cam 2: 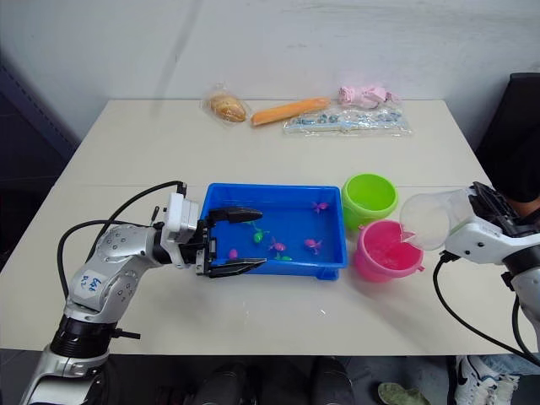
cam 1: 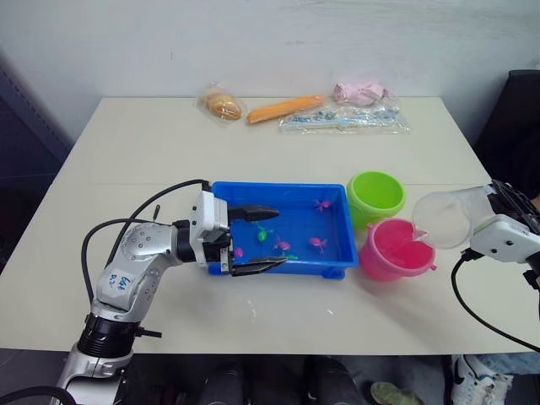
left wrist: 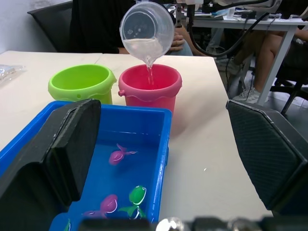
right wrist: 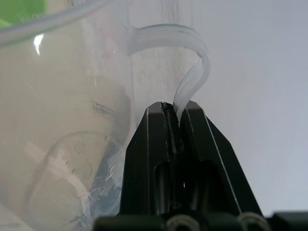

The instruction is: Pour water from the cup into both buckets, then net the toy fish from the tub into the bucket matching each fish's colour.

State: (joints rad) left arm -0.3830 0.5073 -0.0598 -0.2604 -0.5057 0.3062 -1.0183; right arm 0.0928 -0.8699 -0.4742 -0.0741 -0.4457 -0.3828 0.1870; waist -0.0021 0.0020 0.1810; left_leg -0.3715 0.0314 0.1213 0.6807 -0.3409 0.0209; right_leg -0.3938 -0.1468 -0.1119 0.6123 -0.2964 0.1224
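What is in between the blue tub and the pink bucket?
Nothing: only bare table separates the blue tub from the pink bucket, seen in the left eye view.

We've got the left gripper [cam 1: 256, 240] reaching in from the left with the forearm roughly level and bent at the elbow, its two black fingers spread wide apart, one over the left part of the shallow bright blue plastic tub [cam 1: 333, 263] and the other at its front rim. Over on the right, our right gripper [right wrist: 173, 111] has its fingers pinched tight on the handle of the clear plastic measuring cup [cam 1: 445, 218], wrist rolled so the cup tips toward the left.
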